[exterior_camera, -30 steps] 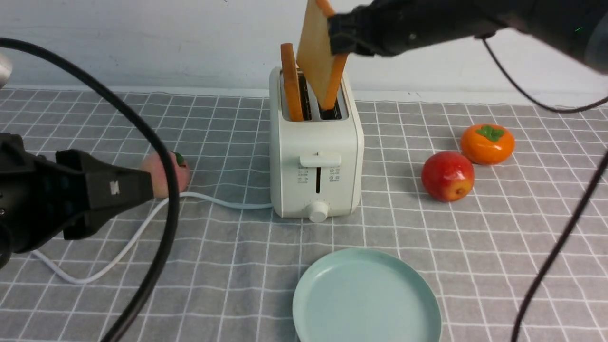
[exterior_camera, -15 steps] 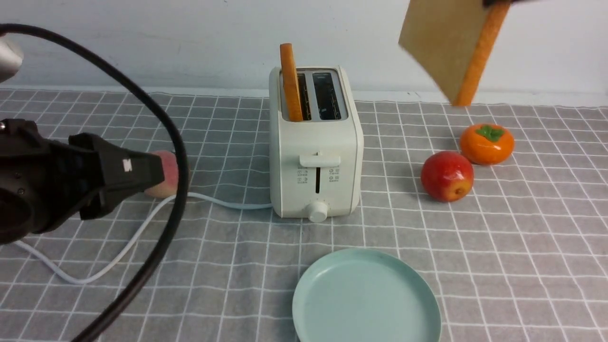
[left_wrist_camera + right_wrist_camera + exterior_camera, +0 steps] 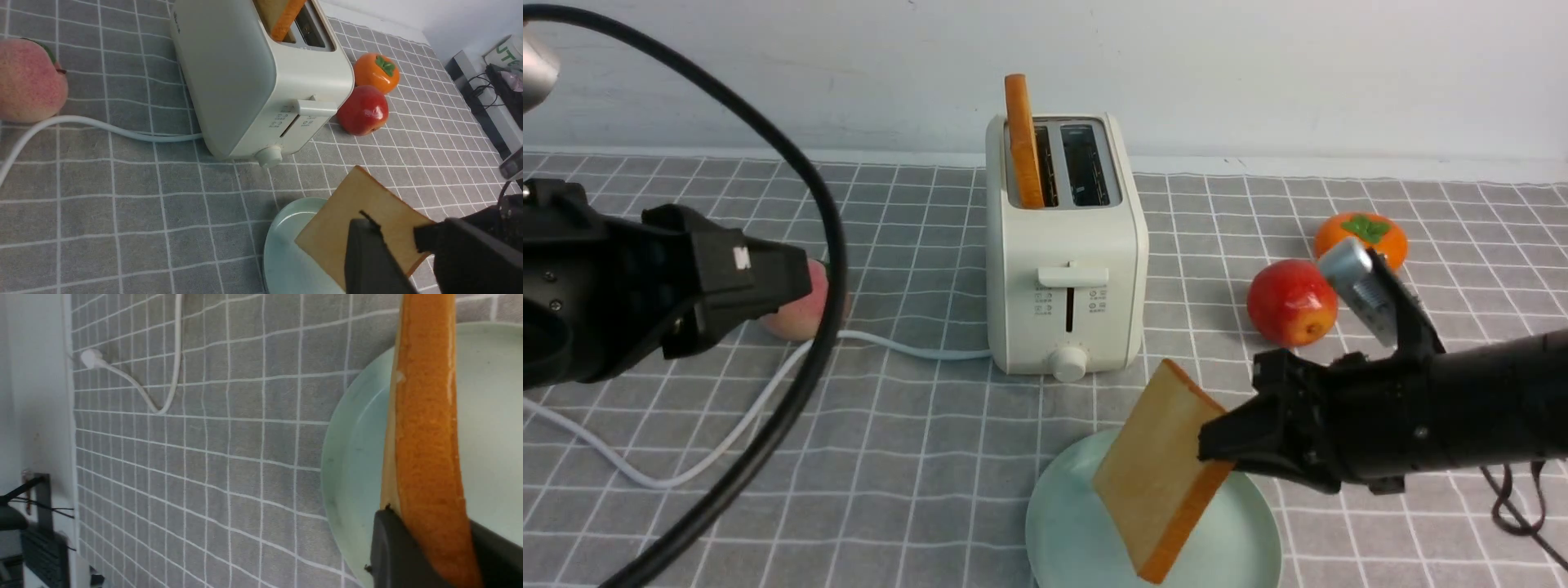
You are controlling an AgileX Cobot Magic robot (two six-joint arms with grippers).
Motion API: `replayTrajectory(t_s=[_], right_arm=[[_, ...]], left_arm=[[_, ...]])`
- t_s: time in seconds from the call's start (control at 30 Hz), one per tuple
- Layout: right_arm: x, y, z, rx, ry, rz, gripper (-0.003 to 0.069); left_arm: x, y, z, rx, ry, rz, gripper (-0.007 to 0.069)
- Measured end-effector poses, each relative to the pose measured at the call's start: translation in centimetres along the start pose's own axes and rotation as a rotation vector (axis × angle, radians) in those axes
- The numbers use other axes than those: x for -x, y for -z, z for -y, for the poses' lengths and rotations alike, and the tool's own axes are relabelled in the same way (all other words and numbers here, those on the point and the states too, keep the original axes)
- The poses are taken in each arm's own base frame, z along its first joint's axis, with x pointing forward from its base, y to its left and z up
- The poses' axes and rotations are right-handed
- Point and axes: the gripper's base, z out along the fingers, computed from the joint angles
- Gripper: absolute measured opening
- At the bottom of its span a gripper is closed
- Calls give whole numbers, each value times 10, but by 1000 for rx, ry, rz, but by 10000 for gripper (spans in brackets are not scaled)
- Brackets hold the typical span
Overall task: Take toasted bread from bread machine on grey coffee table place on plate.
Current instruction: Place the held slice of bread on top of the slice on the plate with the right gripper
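The cream-white bread machine [image 3: 1066,245] stands mid-table on the grey coffee table [image 3: 890,490]. One toasted bread slice [image 3: 1021,147] stands in its left slot; the right slot is empty. My right gripper [image 3: 1209,445] is shut on the second slice [image 3: 1156,482] and holds it tilted, low over the mint-green plate [image 3: 1045,506]. In the right wrist view the slice's orange crust [image 3: 425,416] sits between my gripper's [image 3: 429,539] fingers above the plate [image 3: 355,457]. My left gripper [image 3: 756,314] is open and empty, left of the toaster. The left wrist view shows the toaster [image 3: 241,81] and held slice [image 3: 359,212].
A peach [image 3: 796,314] lies just behind my left gripper, by the white power cord [image 3: 727,425]. A red apple [image 3: 1290,302] and an orange persimmon [image 3: 1364,233] lie right of the toaster, behind my right arm. A black cable [image 3: 825,269] loops across the left.
My right gripper lifted the slice out of the toaster's right slot, swung it up and right, then brought it down over the plate. My left gripper rose slightly.
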Motion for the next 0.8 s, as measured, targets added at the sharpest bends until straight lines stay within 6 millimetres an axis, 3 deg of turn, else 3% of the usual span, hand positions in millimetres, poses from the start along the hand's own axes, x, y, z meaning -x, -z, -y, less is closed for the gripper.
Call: replayTrajectory(t_s=[0.13,0.4,0.53,0.7,0.8], right_arm=[[-3,-9,4,78,-5,0,209],[-8,-12,6,100,118,-50,475],[-7,-12,6,84,184,-54,521],[2,-3,-5,53,281,-31,538],[15,14,-16,-55,355,58,538]], left_arm=[[0,0,0,-4,7,0,238],[-2,0,2,-16,25,-18,239],[-2,-2,1,-10,23,-25,253],[-1,-13,-6,35,8,-44,345],[7,-26,-12,78,-36,-9,495]])
